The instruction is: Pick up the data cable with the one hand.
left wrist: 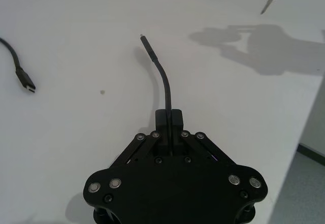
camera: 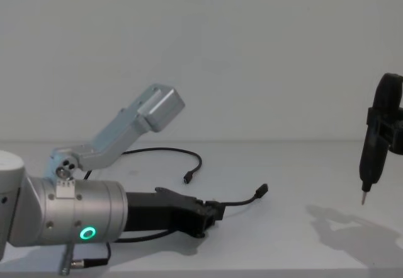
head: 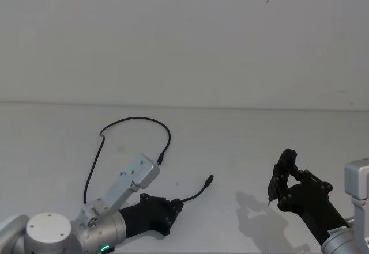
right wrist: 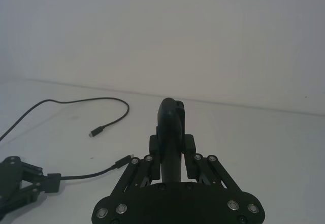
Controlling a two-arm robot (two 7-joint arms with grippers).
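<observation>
1. Pinches the data cable (left wrist: pixel 167 94) between the closed jaws of the left gripper (head: pixel 177 205), low and left of centre in the head view, a short way back from one plug.
2. Lets that short free end curve up and to the right from the fingertips to a small plug, near mid-frame in the head view and just right of the gripper in the chest view.
3. Trails the rest of the cord back beneath the arm, up the left of the head view and round a wide loop on the white table (head: pixel 259 133). Brings it down to the second plug, just beside a silver bracket (head: pixel 138 176) mounted on the wrist.
4. Joins the gripper to a thick silver forearm (camera: pixel 69 218) with a glowing green ring, at the lower left of the chest view.
5. Places the right gripper (right wrist: pixel 171 148) at the lower right of the head view, clamped round a slim black pen-shaped tool (camera: pixel 371 157). Hangs the tool's metal point downward above the table, with a shadow under it.
6. Sets that tool well apart from the cable's free plug, to its right.
</observation>
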